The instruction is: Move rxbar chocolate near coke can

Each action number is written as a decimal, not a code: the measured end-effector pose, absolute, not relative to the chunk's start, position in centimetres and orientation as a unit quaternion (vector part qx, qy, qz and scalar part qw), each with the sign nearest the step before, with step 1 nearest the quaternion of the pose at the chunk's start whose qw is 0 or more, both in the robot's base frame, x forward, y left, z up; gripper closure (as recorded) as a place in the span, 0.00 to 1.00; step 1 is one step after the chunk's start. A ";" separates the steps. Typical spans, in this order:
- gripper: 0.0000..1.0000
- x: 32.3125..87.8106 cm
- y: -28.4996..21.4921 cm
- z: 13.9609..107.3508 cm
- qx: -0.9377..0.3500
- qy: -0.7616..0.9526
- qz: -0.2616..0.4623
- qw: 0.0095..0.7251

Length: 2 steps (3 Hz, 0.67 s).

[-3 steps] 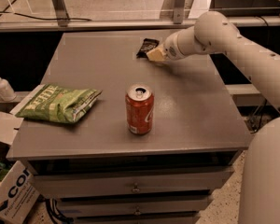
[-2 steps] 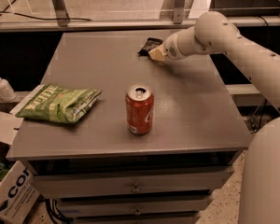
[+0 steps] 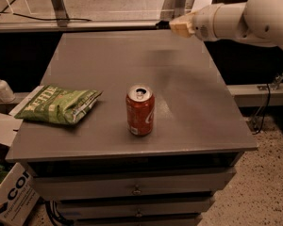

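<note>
Hovering pincer [image 3: 178, 27] at rear of grey table [image 3: 108, 65]

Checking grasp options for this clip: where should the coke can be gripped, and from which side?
I'd grip the coke can around its mid-body, from the right. It stands upright, so its round wall suits a side pinch, and the chip bag lies on its left. The gripper is over the table's far right edge.

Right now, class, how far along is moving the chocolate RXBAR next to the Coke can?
Done: nothing certain; no bar lies on the table. In hand: the hand hovers over the far right edge, and a dark sliver at its tip is possibly the bar. Left: set it beside the Coke can.
</note>
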<state>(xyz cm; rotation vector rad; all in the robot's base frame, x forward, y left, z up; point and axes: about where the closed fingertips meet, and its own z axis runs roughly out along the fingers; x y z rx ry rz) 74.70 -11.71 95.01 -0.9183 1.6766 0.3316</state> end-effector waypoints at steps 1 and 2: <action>1.00 71.7 -13.4 99.7 -0.401 0.684 0.135 0.594; 1.00 69.4 -14.9 100.0 -0.417 0.684 0.141 0.582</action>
